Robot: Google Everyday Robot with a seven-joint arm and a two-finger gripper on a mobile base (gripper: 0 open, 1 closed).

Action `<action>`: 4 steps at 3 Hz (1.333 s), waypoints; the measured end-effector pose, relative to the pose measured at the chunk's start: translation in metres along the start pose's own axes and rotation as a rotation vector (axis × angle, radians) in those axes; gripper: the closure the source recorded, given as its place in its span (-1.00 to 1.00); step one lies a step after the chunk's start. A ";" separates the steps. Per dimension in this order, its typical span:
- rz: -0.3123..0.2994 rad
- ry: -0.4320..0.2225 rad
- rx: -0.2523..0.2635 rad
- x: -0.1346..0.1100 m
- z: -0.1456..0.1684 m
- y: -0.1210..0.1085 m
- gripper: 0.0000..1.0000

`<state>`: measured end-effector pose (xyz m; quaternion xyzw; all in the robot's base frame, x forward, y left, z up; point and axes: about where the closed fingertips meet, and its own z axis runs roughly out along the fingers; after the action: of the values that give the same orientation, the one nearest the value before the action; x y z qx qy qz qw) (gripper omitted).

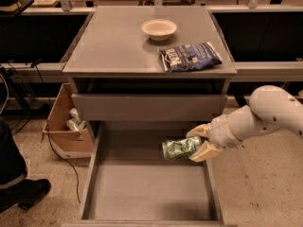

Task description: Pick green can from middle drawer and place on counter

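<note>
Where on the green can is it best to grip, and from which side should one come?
Across the curved wall at its right end, from the picture's right: the green can lies sideways, so the gripper, above the middle drawer, clamps it there.

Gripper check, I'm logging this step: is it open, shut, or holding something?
Gripper: shut on the green can, which lies sideways over the right side of the open middle drawer.

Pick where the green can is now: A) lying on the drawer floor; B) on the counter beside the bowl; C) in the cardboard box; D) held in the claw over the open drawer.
D: the claw clamps the green can sideways over the middle drawer, near its right wall.
</note>
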<state>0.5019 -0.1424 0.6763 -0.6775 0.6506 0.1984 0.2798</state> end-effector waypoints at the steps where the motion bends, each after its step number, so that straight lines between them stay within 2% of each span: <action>1: -0.006 -0.001 0.015 -0.031 -0.003 -0.019 1.00; 2: -0.022 -0.002 0.057 -0.071 -0.018 -0.044 1.00; 3: -0.020 -0.087 0.147 -0.128 -0.045 -0.087 1.00; 4: -0.037 -0.158 0.188 -0.175 -0.064 -0.109 1.00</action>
<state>0.5913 -0.0488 0.8496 -0.6425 0.6298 0.1840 0.3959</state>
